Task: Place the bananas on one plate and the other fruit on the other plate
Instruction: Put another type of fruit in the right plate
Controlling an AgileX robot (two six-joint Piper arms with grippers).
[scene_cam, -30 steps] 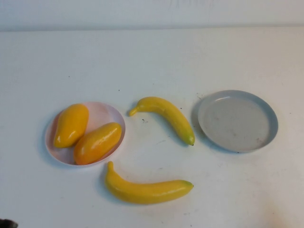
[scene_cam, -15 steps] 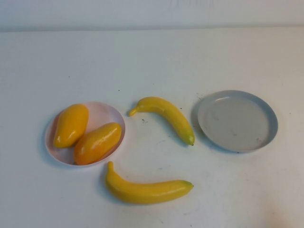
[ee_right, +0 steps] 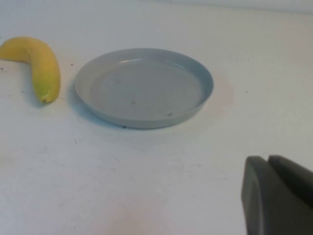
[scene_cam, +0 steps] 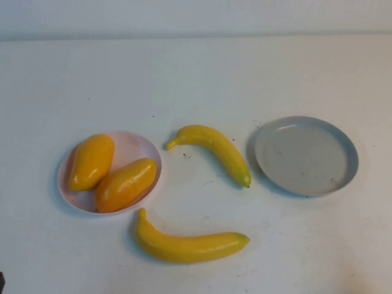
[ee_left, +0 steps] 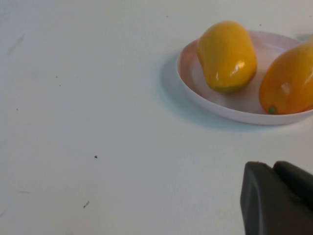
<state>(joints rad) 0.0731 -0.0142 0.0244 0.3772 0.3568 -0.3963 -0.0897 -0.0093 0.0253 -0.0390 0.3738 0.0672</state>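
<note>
The left gripper [ee_left: 279,196] hangs near the pink plate [scene_cam: 136,147], fingers pressed together, holding nothing. That plate carries two mango-like fruits [scene_cam: 92,161] [scene_cam: 125,184]. Two bananas [scene_cam: 214,150] [scene_cam: 190,244] lie on the table between the plates. The grey plate [scene_cam: 306,156] holds nothing. The right gripper [ee_right: 279,196] hangs near it, likewise closed and empty.

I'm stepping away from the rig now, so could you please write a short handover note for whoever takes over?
Left pincer: shut, empty, pulled back over bare table near the pink plate.
Right pincer: shut, empty, pulled back near the grey plate.
Done: both mango-like fruits lie on the pink plate.
Left: both bananas lie on the table between the plates, one close beside the grey plate, the other nearer the robot. The grey plate holds nothing. Move both bananas onto it.
</note>
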